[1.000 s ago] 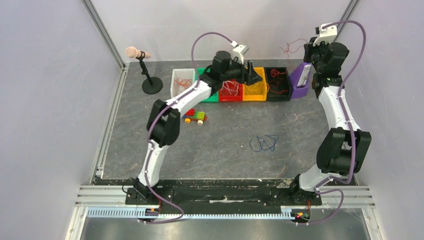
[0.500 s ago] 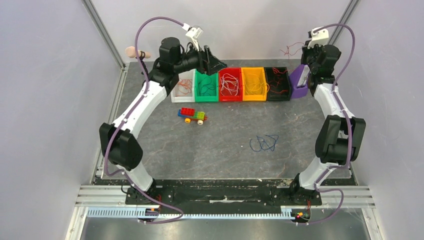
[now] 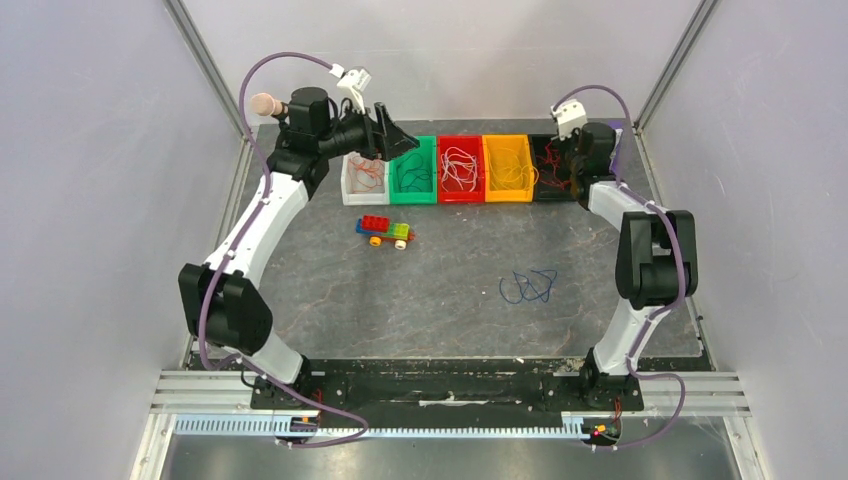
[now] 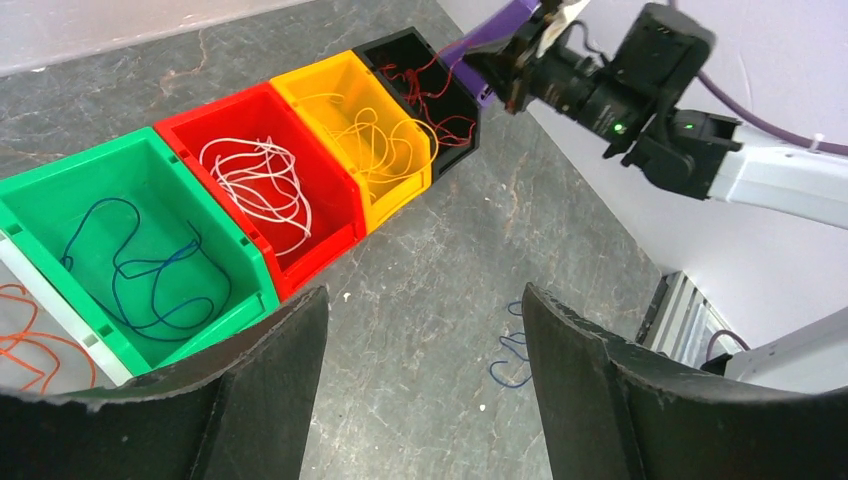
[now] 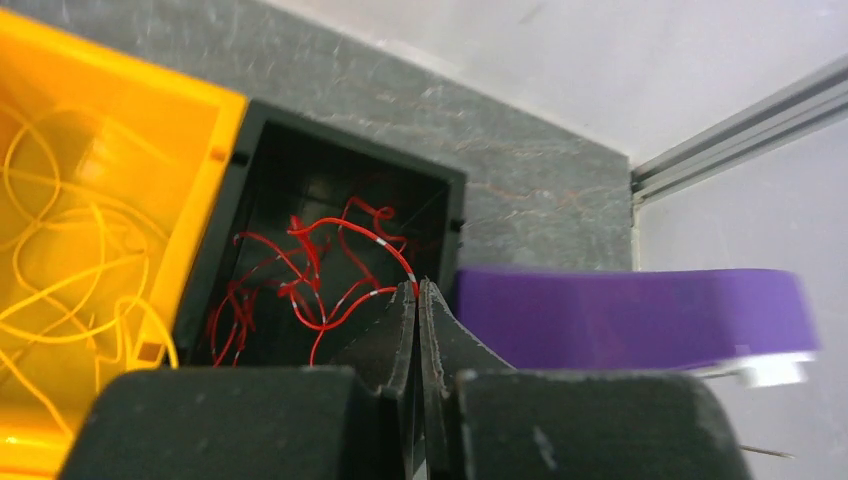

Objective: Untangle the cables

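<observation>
Top external, left gripper (image 3: 400, 143): jaws spread wide with nothing in them. I have it hanging over the white bin (image 3: 365, 202) and green bin (image 3: 412, 198).
Top external, right gripper (image 3: 563, 165): down at the black bin (image 3: 555, 197), at the far end of the row.
Top external, blue cable (image 3: 527, 287): a loose knot on the table (image 3: 450, 320), well apart from the bins and nearer my right arm.
Left wrist, sorted cables: white cables (image 4: 260, 185) in the red bin (image 4: 335, 215), yellow cables (image 4: 375, 140) in the bin beside it, and a blue strand (image 4: 150, 270) in the green one.
Right wrist, grip: fingers clamped flat together. The red cable (image 5: 303, 290) runs straight into the tips, so I judge it pinched, over the black bin.
Handling: I judge these hair-thin, near weightless and floppy, with springy loops that snag. I'd pinch the blue cable at a free end or a single outer loop, clamp fully, and lift slowly.
</observation>
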Available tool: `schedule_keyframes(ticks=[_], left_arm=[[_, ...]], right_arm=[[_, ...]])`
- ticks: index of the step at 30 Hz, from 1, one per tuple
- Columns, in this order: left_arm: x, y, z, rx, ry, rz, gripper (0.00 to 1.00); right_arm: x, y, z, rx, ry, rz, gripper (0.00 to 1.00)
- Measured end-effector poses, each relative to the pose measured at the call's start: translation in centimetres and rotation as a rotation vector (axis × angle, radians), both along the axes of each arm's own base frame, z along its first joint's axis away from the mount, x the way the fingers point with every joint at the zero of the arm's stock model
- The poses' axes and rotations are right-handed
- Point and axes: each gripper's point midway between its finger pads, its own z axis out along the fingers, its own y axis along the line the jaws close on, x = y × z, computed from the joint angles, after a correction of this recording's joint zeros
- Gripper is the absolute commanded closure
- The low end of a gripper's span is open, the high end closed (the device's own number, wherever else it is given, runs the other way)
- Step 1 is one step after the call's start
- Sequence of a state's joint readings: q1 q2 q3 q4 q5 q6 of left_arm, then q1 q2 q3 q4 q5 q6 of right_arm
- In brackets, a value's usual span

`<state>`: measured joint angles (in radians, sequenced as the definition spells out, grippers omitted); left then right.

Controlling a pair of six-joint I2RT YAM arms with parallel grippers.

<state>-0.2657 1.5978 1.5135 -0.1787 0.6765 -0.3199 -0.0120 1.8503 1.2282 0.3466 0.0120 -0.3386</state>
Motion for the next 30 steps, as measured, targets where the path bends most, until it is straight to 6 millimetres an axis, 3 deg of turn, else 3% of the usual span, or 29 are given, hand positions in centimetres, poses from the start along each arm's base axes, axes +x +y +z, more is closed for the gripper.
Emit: schedule_keyframes(ticks=[3, 8, 15, 17, 21, 23, 30], left_arm=[[-0.6, 0.3, 0.6, -0.002, -0.013, 0.006, 0.22], [-1.2, 0.9, 2.2, -0.012, -0.049, 0.017, 0.22], [-1.2, 1.5, 2.4, -0.011, -0.050, 0.031, 0.22], [-1.1, 1.6, 2.4, -0.010, -0.049, 0.036, 0.22], [-1.1, 1.6, 2.4, -0.009, -0.047, 0.036, 0.22], [-1.1, 1.6, 2.4, -0.009, -0.047, 0.036, 0.22], [-1.2, 1.6, 2.4, -0.007, -0.044, 0.037, 0.21]], right_arm=[[-0.4, 1.1, -2.0, -0.029, 0.059, 0.022, 1.00], [-0.6, 1.2, -4.1, -0.048, 0.109, 0.018, 1.00], [-0.1, 1.5, -10.4, -0.052, 0.256, 0.031, 1.00], [-0.1, 1.5, -10.9, -0.049, 0.278, 0.035, 0.90], [0.6, 1.8, -9.3, -0.032, 0.258, 0.042, 0.66], [0.7, 2.0, -7.9, -0.021, 0.242, 0.055, 0.63], [0.5, 2.9, 1.2, 0.029, 0.114, 0.104, 0.37]])
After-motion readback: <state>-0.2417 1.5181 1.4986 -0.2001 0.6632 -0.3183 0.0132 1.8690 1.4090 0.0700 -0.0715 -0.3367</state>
